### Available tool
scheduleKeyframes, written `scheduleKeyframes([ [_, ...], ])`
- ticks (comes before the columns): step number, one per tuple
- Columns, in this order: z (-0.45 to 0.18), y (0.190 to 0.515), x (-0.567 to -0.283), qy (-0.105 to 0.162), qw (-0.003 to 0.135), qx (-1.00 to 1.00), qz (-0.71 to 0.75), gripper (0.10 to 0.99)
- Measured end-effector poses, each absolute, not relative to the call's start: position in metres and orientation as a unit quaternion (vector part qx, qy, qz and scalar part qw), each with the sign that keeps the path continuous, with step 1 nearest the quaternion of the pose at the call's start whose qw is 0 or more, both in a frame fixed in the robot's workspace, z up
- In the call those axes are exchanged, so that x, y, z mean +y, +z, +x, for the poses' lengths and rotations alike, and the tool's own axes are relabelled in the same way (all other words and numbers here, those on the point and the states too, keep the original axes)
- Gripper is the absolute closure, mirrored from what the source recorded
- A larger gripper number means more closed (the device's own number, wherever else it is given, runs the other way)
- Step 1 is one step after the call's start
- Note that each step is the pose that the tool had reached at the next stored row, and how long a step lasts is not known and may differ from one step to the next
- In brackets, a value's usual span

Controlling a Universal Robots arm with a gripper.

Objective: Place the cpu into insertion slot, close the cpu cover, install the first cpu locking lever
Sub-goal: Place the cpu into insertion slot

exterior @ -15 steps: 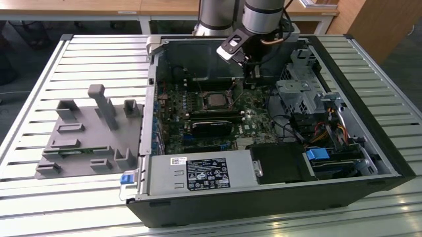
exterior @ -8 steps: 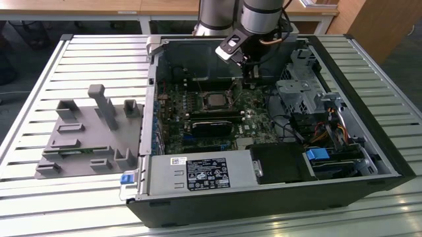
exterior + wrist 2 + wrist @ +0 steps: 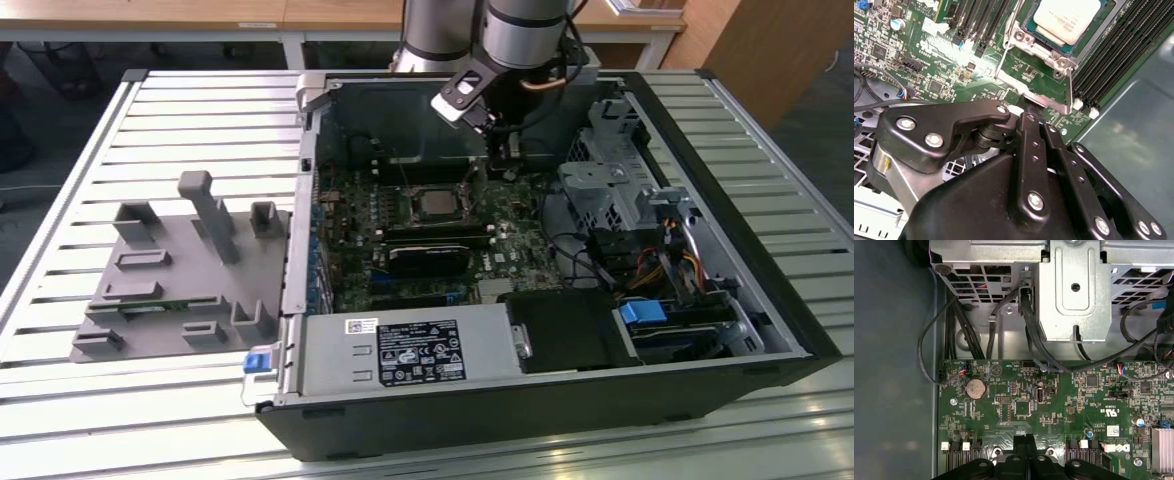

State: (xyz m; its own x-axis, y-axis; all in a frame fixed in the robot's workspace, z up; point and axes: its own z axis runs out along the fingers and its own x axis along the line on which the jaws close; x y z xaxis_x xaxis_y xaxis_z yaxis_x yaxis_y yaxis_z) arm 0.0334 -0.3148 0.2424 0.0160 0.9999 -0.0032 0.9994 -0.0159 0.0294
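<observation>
Looking across the room, you see pale wooden desks (image 3: pixel 160 12) on white legs at the back and a wooden panel (image 3: pixel 761 50) at the exterior view's right. In front of them is a table (image 3: pixel 174 110) of light metal slats. An open computer case (image 3: pixel 747 200) lies flat on it, and a grey moulded fixture (image 3: pixel 174 270) sits just beside the case on the exterior view's left.

Your arm (image 3: pixel 527 30) reaches down into the case from the far side. The gripper (image 3: pixel 499 150) hangs low over the green motherboard (image 3: pixel 360 220), near the socket area.

The cpu (image 3: pixel 1066 17) sits in the insertion slot (image 3: pixel 412 200), dull metal top facing up. The cpu cover (image 3: pixel 1054 55) stands open, tilted up beside it. A thin wire lever (image 3: pixel 1005 50) runs along one edge of the socket.

In the second wrist view the black fingers (image 3: pixel 1028 132) are pressed together. Their tip meets the bright tab at the cover's edge, and you cannot tell whether anything thin is caught between them.

The first wrist view shows a coin cell (image 3: pixel 975 388) on the board and black cables (image 3: pixel 929 350) looping towards a steel drive cage (image 3: pixel 1074 295).
</observation>
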Motion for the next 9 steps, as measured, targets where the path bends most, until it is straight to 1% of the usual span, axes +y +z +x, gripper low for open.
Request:
scheduleKeyframes([
  [9,0.0279,0.2424,-0.3147,0.009,0.012,0.701,0.713,0.980],
])
